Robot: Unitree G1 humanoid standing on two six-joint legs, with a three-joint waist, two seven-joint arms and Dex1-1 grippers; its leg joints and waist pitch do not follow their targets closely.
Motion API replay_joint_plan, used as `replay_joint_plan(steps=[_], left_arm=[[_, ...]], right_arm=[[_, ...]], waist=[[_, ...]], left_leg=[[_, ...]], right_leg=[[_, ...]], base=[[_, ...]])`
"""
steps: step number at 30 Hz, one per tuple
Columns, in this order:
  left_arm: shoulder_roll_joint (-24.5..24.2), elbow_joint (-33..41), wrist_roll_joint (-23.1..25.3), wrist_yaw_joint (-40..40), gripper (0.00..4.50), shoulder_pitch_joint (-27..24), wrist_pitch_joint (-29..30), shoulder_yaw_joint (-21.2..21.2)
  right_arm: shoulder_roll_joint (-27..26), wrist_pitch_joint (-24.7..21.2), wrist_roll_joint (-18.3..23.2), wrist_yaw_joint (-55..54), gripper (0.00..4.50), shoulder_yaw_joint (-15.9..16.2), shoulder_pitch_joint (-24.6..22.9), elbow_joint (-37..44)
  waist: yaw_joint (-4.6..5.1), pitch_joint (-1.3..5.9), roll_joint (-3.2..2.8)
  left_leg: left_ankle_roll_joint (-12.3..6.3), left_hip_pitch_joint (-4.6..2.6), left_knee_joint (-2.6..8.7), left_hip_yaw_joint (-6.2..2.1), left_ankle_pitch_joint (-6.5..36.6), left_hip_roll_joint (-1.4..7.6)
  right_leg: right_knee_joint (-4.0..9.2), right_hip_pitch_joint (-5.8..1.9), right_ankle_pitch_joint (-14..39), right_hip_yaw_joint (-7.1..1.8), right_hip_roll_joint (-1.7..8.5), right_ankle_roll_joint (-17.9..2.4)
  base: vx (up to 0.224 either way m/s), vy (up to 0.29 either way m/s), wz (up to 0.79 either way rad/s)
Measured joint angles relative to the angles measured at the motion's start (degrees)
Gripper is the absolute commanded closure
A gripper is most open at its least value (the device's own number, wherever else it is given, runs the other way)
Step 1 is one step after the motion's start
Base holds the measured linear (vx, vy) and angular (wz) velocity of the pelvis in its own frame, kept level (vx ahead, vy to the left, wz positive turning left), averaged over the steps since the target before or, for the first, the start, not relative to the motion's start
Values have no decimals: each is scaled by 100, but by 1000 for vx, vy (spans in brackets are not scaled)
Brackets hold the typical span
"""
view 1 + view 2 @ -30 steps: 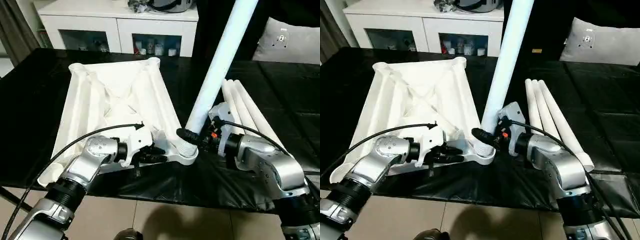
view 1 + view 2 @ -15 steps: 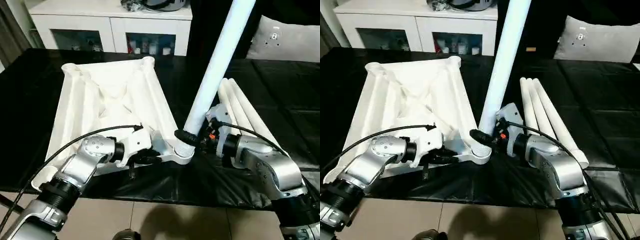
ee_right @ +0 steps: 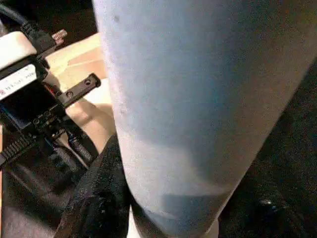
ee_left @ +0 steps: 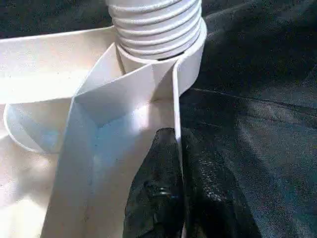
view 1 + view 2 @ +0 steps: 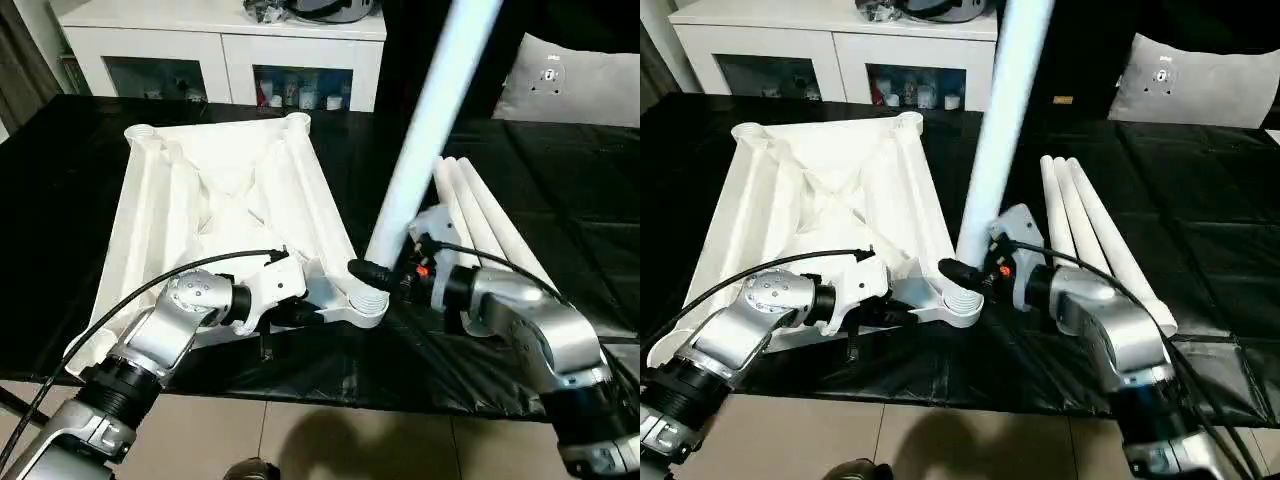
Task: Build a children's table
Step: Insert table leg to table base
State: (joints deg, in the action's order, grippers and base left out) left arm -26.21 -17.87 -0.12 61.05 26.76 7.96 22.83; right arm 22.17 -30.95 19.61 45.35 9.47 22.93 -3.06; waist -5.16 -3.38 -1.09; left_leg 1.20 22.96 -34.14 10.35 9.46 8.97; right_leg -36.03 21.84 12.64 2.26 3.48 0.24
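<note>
Black work table (image 5: 60, 230): tabletop (image 5: 220, 210) ribs-up exposing sockets; left gripper (image 4: 173, 163) pinches its rim steadying; right gripper (image 5: 385, 280) clamps leg (image 5: 420, 150) in 5 o'clock socket (image 5: 365, 305).

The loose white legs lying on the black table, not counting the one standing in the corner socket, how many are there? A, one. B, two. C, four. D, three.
D: three loose legs lie side by side on the black table, to the right of the upright leg that the right gripper holds at the tabletop corner.
</note>
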Motion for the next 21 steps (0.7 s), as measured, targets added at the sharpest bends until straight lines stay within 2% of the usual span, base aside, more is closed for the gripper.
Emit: replay_joint_plan(steps=[6, 8, 13, 16, 21], left_arm=[[-50, -275, 61, 209, 450, 124, -524, 110], [-43, -629, 170, 295, 450, 368, -895, 217], [91, -1340, 322, 435, 450, 837, -1351, 343], [165, -1570, 383, 499, 450, 1001, -1430, 372], [222, -1633, 342, 502, 450, 1038, -1145, 331]], right_arm=[[185, -2, -86, 385, 261, 190, 251, -195], [253, 8, -135, 510, 261, 243, 347, -281], [338, 13, -133, 615, 261, 236, 384, -354], [372, 6, -128, 636, 261, 229, 384, -361], [356, -1, -128, 608, 261, 203, 377, -392]], waist=[[-17, 14, 33], [-48, 17, 45], [-97, 18, 56], [-122, 18, 57], [-130, 20, 56]], left_leg=[[0, 0, 3, 0, 0, 1], [0, 0, 3, 0, 0, 1], [0, -1, 2, 2, 0, 1], [0, -1, 2, 3, 0, 1], [0, -5, 2, 3, 0, 1]], right_leg=[[0, -1, -9, 2, 0, -15], [0, -3, -11, 2, 0, -20], [4, -7, -17, 1, 1, -29], [5, -9, -20, 1, 1, -33], [4, -10, -26, 2, 2, -44]], base=[[0, 0, 0], [0, 0, 0], [0, 0, 0], [0, 0, 0], [0, 0, 0]])
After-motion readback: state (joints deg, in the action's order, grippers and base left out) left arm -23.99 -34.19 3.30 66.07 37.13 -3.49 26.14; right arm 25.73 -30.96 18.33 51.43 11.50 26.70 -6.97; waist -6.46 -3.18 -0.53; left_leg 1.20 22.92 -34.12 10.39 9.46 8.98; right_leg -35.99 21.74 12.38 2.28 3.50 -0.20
